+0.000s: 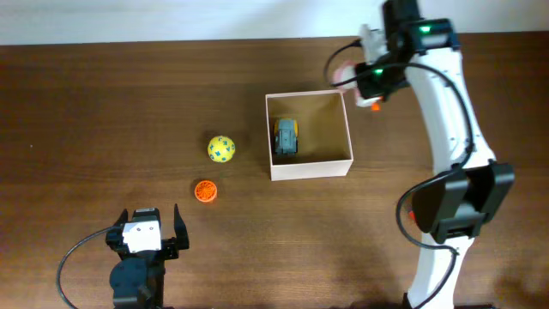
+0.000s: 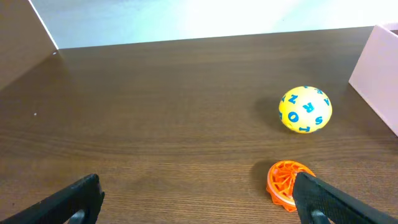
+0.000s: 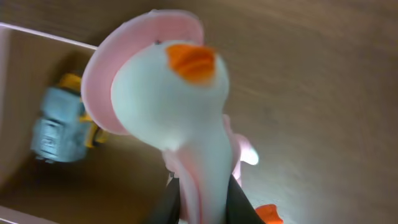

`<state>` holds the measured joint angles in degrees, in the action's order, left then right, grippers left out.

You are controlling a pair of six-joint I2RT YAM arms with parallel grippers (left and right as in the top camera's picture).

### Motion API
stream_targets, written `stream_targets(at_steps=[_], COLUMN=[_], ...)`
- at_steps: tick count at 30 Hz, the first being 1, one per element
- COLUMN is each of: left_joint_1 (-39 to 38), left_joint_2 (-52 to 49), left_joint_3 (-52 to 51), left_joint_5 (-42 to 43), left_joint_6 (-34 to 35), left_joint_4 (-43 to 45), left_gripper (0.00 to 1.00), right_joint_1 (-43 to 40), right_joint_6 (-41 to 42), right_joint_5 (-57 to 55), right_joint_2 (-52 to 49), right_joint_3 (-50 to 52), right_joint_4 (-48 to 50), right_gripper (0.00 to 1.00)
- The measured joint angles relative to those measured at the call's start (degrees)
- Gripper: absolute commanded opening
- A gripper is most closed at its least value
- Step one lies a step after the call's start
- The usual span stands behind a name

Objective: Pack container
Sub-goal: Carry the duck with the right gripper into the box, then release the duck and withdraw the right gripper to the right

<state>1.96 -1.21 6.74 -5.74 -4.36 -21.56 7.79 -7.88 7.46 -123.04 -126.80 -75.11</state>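
1. Roughly mid-table, the container (image 1: 310, 166) is sitting on the brown wooden table (image 1: 86, 129). It is a square, shallow box with thin white walls and a tan cardboard inside.
2. Inside it, a blue-grey and yellow toy vehicle (image 1: 286, 137) is lying close to the left wall.
3. The right gripper (image 1: 367, 79) is hovering just off the container's far right corner, clamping the neck of a white toy duck (image 3: 180, 106) with a pink hat and orange beak.
4. A yellow ball (image 2: 305, 109) is resting on the table left of the container. Blue capital letters are showing on it, among them O, R and S.
5. An orange lattice ball (image 2: 285, 182) is lying near the yellow one, closer to the left arm.
6. The left gripper (image 2: 199, 208) is hanging low over the table's near side, fingers spread wide and holding nothing.
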Motion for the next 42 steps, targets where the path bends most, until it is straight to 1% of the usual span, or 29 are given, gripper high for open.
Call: stream_targets(at_steps=[11, 16, 22, 23, 25, 26, 27, 28, 29, 32, 42], left_joint_1=[0.0, 0.0, 0.0, 0.0, 0.0, 0.0, 0.0, 0.0, 0.0, 0.0, 0.0], left_joint_2=[0.0, 0.0, 0.0, 0.0, 0.0, 0.0, 0.0, 0.0, 0.0, 0.0, 0.0], left_joint_3=[0.0, 0.0, 0.0, 0.0, 0.0, 0.0, 0.0, 0.0, 0.0, 0.0, 0.0], left_joint_5=[0.0, 0.0, 0.0, 0.0, 0.0, 0.0, 0.0, 0.0, 0.0, 0.0, 0.0], left_joint_6=[0.0, 0.0, 0.0, 0.0, 0.0, 0.0, 0.0, 0.0, 0.0, 0.0, 0.0], left_joint_4=[0.0, 0.0, 0.0, 0.0, 0.0, 0.0, 0.0, 0.0, 0.0, 0.0, 0.0], left_gripper=[0.99, 0.99, 0.99, 0.99, 0.99, 0.99, 0.99, 0.99, 0.99, 0.99, 0.99], right_joint_1=[6.4, 8.4, 8.6, 8.6, 8.6, 8.6, 8.6, 8.6, 8.6, 8.6, 8.6], right_joint_6=[2.1, 2.9, 3.4, 3.4, 3.4, 3.6, 3.4, 3.5, 3.8, 3.8, 3.8], right_joint_5=[0.0, 0.0, 0.0, 0.0, 0.0, 0.0, -0.1, 0.0, 0.0, 0.0, 0.2], right_joint_2=[0.0, 0.0, -0.2, -0.2, -0.3, -0.4, -0.4, -0.4, -0.4, -0.4, -0.4], right_joint_3=[0.9, 6.9, 13.8, 14.4, 14.9, 15.0, 15.0, 15.0, 15.0, 15.0, 14.4], right_joint_4=[1.5, 2.9, 5.4, 5.8, 6.7, 7.0, 7.5, 8.0, 8.6, 9.9, 11.3], right_gripper=[0.15, 0.15, 0.15, 0.19, 0.38, 0.41, 0.50, 0.62, 0.66, 0.71, 0.77])
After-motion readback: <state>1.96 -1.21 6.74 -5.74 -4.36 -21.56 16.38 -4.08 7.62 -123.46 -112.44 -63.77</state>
